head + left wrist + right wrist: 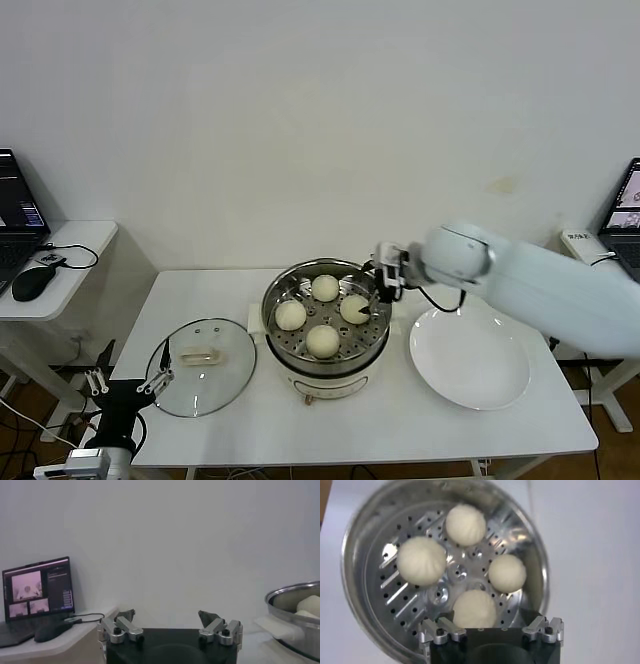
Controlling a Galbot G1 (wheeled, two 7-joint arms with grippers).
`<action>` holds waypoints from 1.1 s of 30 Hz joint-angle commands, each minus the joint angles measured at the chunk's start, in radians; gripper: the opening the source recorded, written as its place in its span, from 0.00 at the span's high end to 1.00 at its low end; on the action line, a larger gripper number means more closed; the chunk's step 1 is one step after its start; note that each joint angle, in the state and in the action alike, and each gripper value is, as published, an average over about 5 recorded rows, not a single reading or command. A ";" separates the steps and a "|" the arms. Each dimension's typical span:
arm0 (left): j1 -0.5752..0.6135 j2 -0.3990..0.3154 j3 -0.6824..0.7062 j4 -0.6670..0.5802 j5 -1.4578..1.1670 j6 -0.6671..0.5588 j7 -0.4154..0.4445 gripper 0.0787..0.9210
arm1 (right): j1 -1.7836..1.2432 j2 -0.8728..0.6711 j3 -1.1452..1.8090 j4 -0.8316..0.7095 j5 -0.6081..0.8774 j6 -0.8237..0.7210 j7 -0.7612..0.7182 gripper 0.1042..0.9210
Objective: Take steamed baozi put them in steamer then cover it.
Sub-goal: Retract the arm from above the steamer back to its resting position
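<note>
Four baozi (322,314) sit in the steamer (325,365), just beside the empty, wide-open right tool (388,276)

Smooth white right arm shell (540,275), black tool (388,272) (silver screwed finger brackets), thin black cable

Head camera overlooks the table; right wrist looks closely down into the steamer (445,570), left wrist sideways.

Shiny perforated steel steamer (325,345); smooth matt baozi (323,341).
</note>
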 commanded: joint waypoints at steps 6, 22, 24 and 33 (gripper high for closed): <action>0.024 -0.020 0.038 0.041 0.038 -0.039 -0.012 0.12 | -1.306 0.023 1.224 0.200 -0.218 0.498 0.492 0.12; -0.091 0.018 0.009 0.330 0.730 -0.201 -0.080 0.12 | -1.696 0.722 1.751 0.219 -0.295 0.714 0.322 0.12; -0.102 0.032 -0.020 0.380 0.911 -0.243 -0.098 0.12 | -1.728 0.750 1.781 0.226 -0.289 0.712 0.324 0.12; -0.019 0.048 -0.051 0.426 1.351 -0.253 -0.147 0.12 | -1.753 0.812 1.890 0.217 -0.284 0.723 0.348 0.12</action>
